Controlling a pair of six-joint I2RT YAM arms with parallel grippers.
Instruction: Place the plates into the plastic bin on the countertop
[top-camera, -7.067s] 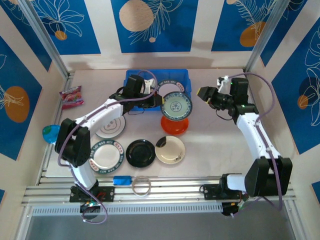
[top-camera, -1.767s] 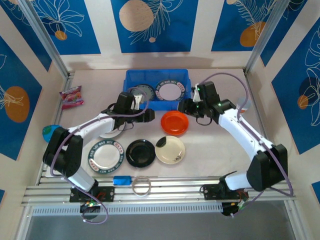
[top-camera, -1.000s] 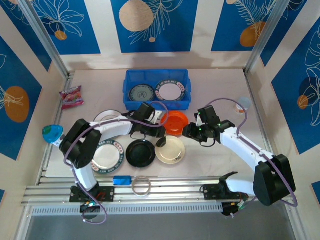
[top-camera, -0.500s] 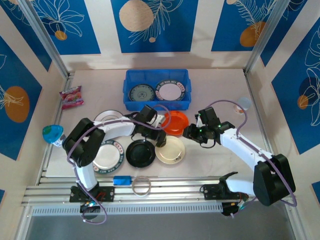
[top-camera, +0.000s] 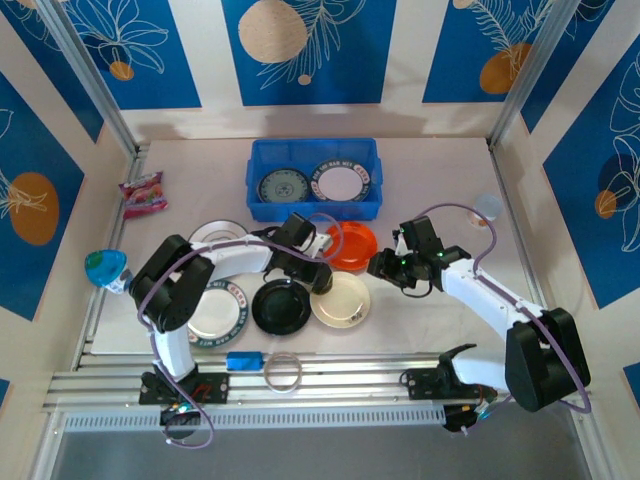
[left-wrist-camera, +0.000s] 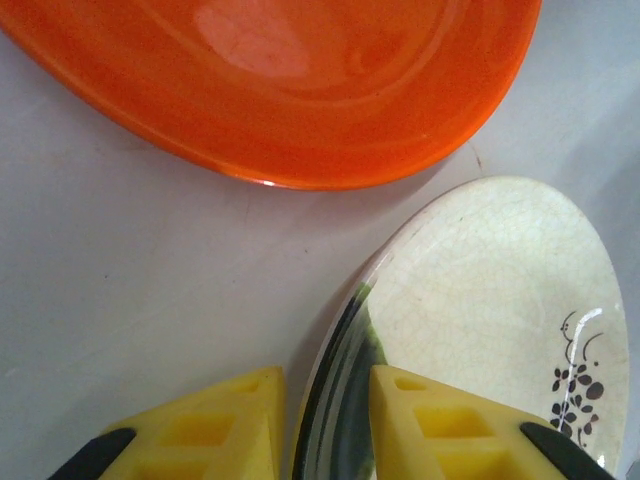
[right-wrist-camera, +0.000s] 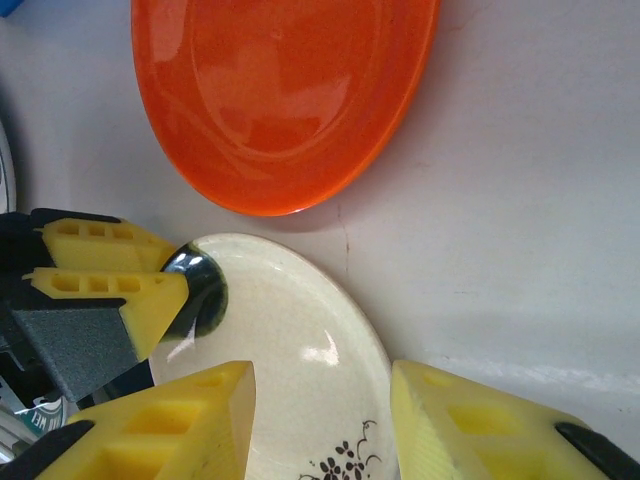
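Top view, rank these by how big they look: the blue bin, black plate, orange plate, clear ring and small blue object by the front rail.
1. blue bin
2. black plate and orange plate: about alike, so not ranked against each other
3. clear ring
4. small blue object, about as long as the ring is wide but narrower
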